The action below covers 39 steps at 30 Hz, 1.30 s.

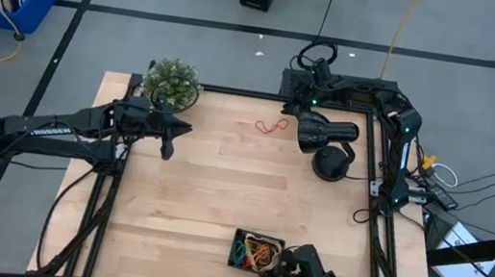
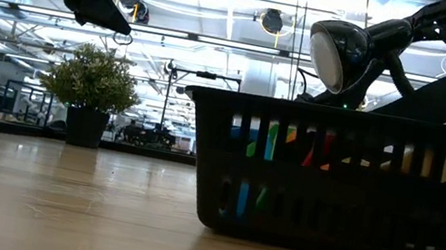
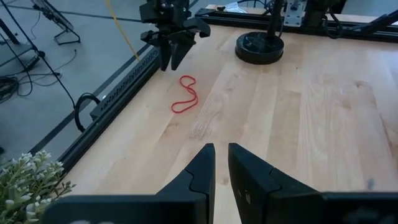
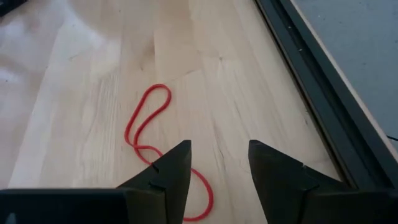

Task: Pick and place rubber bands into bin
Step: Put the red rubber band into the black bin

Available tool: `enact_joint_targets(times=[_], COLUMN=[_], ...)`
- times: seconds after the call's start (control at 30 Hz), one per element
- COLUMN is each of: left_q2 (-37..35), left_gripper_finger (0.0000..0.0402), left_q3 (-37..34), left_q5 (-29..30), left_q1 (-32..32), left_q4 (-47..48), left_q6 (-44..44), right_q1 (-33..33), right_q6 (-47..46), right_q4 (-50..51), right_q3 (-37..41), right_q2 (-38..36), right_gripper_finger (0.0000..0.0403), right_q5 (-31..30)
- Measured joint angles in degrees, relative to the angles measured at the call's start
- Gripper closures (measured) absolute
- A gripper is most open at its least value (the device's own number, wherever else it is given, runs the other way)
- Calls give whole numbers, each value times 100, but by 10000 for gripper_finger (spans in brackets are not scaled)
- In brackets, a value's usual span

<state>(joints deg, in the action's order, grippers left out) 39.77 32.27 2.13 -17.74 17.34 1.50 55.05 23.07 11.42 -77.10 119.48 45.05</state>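
Working toward the last loose band, with the rest already binned.
Hovering the right claw [image 4: 217,155], partly open, over the red band [image 1: 271,126] at the counter's [image 1: 222,183] 12 o'clock. Leaving coloured rubber bands [image 1: 259,253] heaped in the bin [image 1: 234,245] at 6 o'clock. Parking the left claw [image 3: 221,152] at 9 o'clock, nearly closed, gripping nothing.

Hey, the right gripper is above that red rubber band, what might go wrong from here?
1. The thin red rubber band lies flat on the wood, off-centre under the open right gripper, which may close on nothing or only one strand.
2. The band lies near the black frame rail; a nudge might push it there.
3. The small black square bin sits at the opposite edge, so the floppy band might slip during the carry.

The left gripper waits near the plant.
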Motion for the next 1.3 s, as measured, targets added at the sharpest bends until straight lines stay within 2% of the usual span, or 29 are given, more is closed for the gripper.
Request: enact_joint_targets(times=[0.13, 0.3, 0.53, 0.67, 0.77, 0.93, 1.0, 1.3], left_q2=[0, 0, -2, -2, -2, -2, -2, -2], left_gripper_finger=[350, 350, 350, 341, 330, 319, 320, 320], left_q3=[0, 0, 0, 0, 0, 0, 0, 0], left_q5=[0, 76, 94, 94, 92, 92, 90, 92], left_q1=[0, -1, -1, 0, 0, 0, -2, 0], left_q4=[-15, -123, -123, -111, -109, -90, -90, -88], left_q6=[-11, -16, -516, -393, -196, -201, -196, -131], right_q1=[0, -50, -116, -116, -116, -364, -520, -820], right_q6=[-455, -173, 76, 148, 463, 1538, 1772, 1575], right_q4=[-2, 10, 11, 7, 159, 659, 849, 1018], right_q3=[0, 0, 0, 0, -2, -9, -15, -2], right_q2=[0, 0, 0, 0, 0, -126, -194, -309], right_gripper_finger=[247, 242, 189, 162, 151, 147, 149, 149], right_q5=[0, -2, -30, -51, -439, -2017, -2423, -2542])
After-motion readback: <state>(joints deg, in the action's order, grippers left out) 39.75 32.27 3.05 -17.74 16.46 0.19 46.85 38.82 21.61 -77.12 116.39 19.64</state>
